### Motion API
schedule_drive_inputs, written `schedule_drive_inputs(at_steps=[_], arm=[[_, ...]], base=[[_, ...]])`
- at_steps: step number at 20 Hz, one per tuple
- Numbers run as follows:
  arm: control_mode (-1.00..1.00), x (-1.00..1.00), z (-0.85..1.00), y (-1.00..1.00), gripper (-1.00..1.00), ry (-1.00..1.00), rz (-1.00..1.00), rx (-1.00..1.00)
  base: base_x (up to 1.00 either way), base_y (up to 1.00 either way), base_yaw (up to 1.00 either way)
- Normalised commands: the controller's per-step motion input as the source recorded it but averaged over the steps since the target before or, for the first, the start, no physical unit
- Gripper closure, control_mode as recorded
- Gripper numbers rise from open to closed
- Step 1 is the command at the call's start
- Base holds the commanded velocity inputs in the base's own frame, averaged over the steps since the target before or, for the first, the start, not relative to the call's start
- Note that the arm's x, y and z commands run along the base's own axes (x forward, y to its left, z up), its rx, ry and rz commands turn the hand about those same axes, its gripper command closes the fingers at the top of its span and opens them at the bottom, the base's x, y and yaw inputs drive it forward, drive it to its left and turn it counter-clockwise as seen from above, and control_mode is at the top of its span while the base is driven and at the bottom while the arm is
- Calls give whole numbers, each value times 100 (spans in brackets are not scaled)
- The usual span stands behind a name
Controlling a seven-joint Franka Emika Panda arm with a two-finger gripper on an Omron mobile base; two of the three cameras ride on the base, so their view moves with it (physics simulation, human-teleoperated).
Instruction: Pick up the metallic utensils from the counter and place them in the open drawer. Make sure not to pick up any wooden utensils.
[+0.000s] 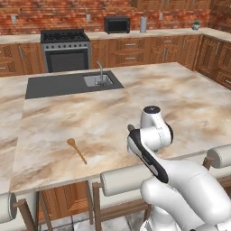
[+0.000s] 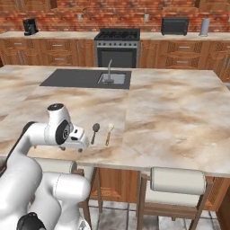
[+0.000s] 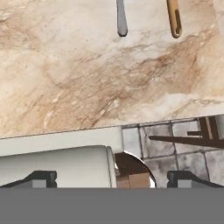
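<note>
Right base view showed the grey metal spoon (image 2: 95, 131) lying flat on the marble surface (image 2: 179, 112) near its front edge, bowl toward the sink (image 2: 113, 79) and handle toward the robot, with the pale cream-headed spoon (image 2: 108, 133) just beside it on the right, the two roughly parallel and apart. The pincer (image 2: 77, 143) sat well above the front edge, just left of the metal spoon's handle end, touching nothing. In the hand view its fingertips (image 3: 41, 178) stood wide apart and empty, over the surface's edge and a padded stool top, with the metal spoon's grey handle end (image 3: 121, 19) and the tan handle of the cream-headed spoon (image 3: 174, 19) at the top of the picture. The left base view showed an orange-brown wooden spoon (image 1: 76, 150) lying well off to the arm's left, alone on the marble. No knife and no open drawer could be made out. The metal spoon looked light, rigid and smooth, so it would likely slip if pinched on the rounded bowl; it lay so flat that the fingers would have to come nearly down onto the marble. The better hold seemed to be across the narrow handle, about midway, with the jaws straddling it crosswise so it would not swing when lifted. The wooden neighbour lay close enough that a wide approach risked nudging or catching it, so the jaws would have to come down squarely over the grey handle.
</note>
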Motion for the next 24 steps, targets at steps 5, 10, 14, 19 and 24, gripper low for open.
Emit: schedule_drive_inputs(at_steps=[5,10,14,19,24], arm=[[-100,100,0,-2,-100,0,2,0],[-100,100,0,-12,-100,2,16,0],[-100,100,0,0,-100,0,0,0],[-100,100,-4,0,-100,0,-1,0],[-100,82,-37,0,-100,0,-1,0]], base=[[0,0,0],[0,0,0],[0,0,0],[0,0,0],[0,0,0]])
